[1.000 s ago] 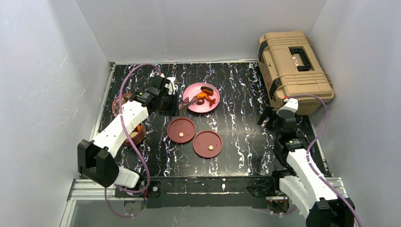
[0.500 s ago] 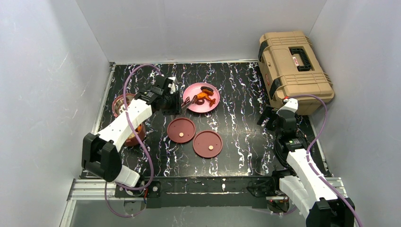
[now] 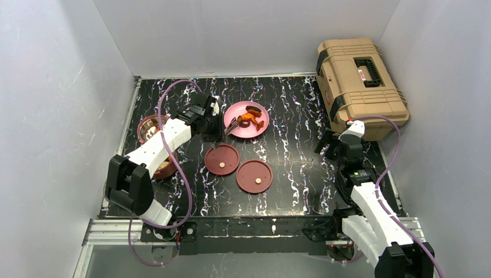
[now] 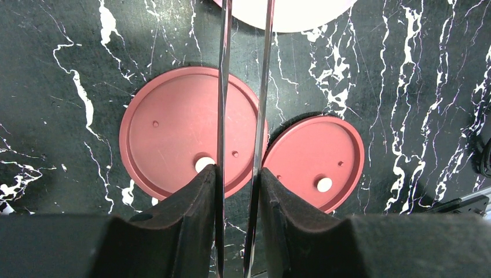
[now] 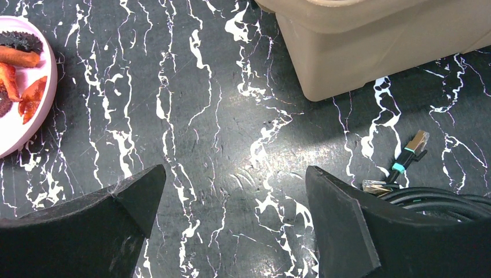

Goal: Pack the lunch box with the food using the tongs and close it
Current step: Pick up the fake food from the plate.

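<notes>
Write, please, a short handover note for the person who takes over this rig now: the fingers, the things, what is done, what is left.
Left gripper: fingers closed on the tongs, whose tips reach the pink plate.
Right gripper: open, empty, by the tan toolbox.
Food: orange-red and dark pieces on the plate.
Lunch box bowls: two, at the left, partly under the left arm; contents hard to tell.
Lids: two, off, lying flat in front of the plate.
Done: tongs picked up.
Left: move the plate's food into the bowls, then stack and close.
</notes>
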`<state>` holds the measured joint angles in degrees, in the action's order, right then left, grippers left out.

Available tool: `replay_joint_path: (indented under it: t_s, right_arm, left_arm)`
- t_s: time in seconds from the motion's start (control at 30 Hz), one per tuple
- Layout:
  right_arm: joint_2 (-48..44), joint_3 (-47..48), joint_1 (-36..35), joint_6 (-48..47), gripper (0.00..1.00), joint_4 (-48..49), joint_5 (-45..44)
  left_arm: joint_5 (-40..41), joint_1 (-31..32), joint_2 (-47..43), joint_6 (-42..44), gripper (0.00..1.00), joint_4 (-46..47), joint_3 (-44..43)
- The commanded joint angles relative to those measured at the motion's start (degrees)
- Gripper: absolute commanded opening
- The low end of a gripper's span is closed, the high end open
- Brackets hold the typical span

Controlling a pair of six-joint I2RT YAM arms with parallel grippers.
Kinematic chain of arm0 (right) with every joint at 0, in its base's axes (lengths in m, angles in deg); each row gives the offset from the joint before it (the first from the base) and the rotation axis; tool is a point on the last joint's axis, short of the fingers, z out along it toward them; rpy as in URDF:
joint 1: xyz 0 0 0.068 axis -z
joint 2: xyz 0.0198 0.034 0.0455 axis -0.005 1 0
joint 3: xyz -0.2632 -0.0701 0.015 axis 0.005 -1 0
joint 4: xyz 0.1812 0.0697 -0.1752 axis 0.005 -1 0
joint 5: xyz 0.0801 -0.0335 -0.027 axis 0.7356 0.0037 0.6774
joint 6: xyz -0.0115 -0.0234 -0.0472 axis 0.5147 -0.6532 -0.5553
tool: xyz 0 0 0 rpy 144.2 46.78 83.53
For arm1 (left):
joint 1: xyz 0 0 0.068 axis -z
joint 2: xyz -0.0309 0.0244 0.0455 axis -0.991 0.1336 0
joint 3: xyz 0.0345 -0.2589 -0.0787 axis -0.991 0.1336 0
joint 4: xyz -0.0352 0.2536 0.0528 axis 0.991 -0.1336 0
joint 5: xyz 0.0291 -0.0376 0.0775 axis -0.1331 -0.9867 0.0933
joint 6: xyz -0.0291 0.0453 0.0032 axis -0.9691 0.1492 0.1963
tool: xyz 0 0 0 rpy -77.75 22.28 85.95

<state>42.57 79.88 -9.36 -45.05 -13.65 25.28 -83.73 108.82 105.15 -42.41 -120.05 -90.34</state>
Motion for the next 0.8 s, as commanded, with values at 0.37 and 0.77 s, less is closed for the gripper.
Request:
replay_joint_path:
  t_s: [0.37,0.77]
  right_arm:
    - [0.03,0.73,0.07,-0.04,1.0,1.77,0.04]
    - [0.23,0.72,0.12,0.03,1.0,1.97,0.11]
  left_arm:
    - [4.22,0.33,2.68,3.49,0.17,-1.54,-5.07]
    - [6.09,0.34,3.58,5.76,0.17,-3.85,-8.52]
